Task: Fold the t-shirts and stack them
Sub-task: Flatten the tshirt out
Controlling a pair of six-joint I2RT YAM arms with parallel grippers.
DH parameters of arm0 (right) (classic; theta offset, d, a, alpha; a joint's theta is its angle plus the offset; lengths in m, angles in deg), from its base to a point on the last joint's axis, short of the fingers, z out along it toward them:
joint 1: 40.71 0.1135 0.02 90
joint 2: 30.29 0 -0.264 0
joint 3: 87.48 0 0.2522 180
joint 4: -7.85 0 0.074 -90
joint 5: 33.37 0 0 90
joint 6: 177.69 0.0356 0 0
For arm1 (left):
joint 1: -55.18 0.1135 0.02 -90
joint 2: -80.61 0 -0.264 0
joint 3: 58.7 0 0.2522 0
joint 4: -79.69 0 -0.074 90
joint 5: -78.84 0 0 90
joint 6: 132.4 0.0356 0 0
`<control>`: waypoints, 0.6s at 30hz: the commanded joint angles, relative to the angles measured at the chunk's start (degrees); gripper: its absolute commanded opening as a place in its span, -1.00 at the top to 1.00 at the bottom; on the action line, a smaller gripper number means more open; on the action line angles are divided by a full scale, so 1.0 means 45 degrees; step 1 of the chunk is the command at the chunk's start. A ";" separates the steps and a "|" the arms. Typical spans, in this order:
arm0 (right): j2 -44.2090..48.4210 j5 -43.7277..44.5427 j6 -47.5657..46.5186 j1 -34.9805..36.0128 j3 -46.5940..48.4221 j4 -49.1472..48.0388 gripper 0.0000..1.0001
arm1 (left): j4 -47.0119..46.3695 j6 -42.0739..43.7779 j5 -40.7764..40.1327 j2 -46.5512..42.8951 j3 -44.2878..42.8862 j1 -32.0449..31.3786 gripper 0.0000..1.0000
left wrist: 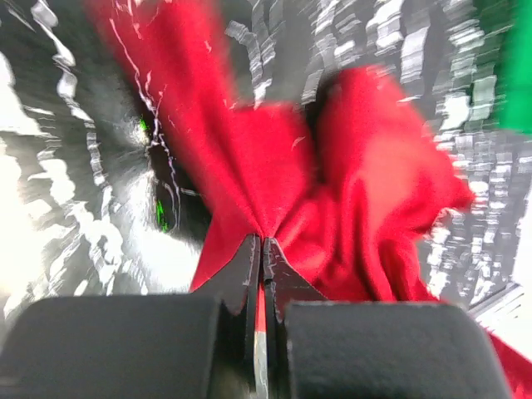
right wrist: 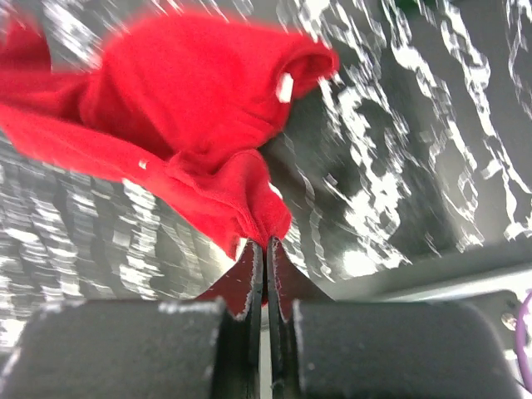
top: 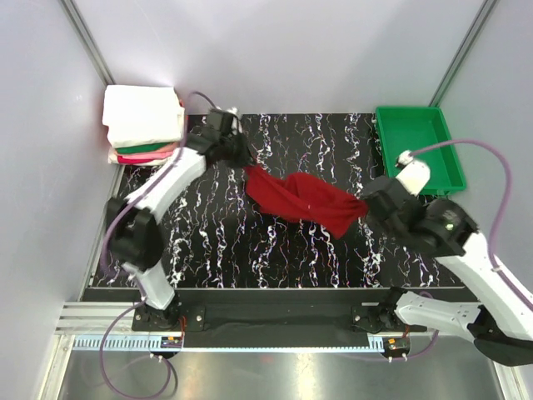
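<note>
A deep red t-shirt (top: pixel 304 202) hangs bunched between my two grippers above the middle of the black marbled table. My left gripper (top: pixel 247 169) is shut on its left end; the left wrist view shows red cloth (left wrist: pixel 274 166) pinched between the closed fingers (left wrist: pixel 263 243). My right gripper (top: pixel 364 208) is shut on its right end; the right wrist view shows the cloth (right wrist: pixel 191 108) with a small white tag (right wrist: pixel 285 87) above the closed gripper (right wrist: pixel 266 243). A stack of folded t-shirts (top: pixel 141 123), white on top with green and pink below, sits at the far left corner.
A green plastic tray (top: pixel 418 146) stands at the far right of the table. Grey walls enclose the table on the left, back and right. A metal rail (top: pixel 275 340) runs along the near edge by the arm bases.
</note>
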 commanded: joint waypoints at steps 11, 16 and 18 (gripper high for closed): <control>0.0403 0.2110 -0.3341 -0.0073 0.7528 0.2164 1.00 | 0.6049 0.1679 -0.4382 -0.8182 -0.4557 0.0082 1.00; 0.1438 -0.0449 -0.6991 -0.0073 0.8192 -0.1056 1.00 | 0.5878 0.3725 -0.3449 -0.9898 -0.5756 0.0082 1.00; 0.1808 -0.1773 -0.7854 -0.0054 0.8428 -0.1802 1.00 | 0.5448 0.4355 -0.3017 -1.0525 -0.5466 0.0082 1.00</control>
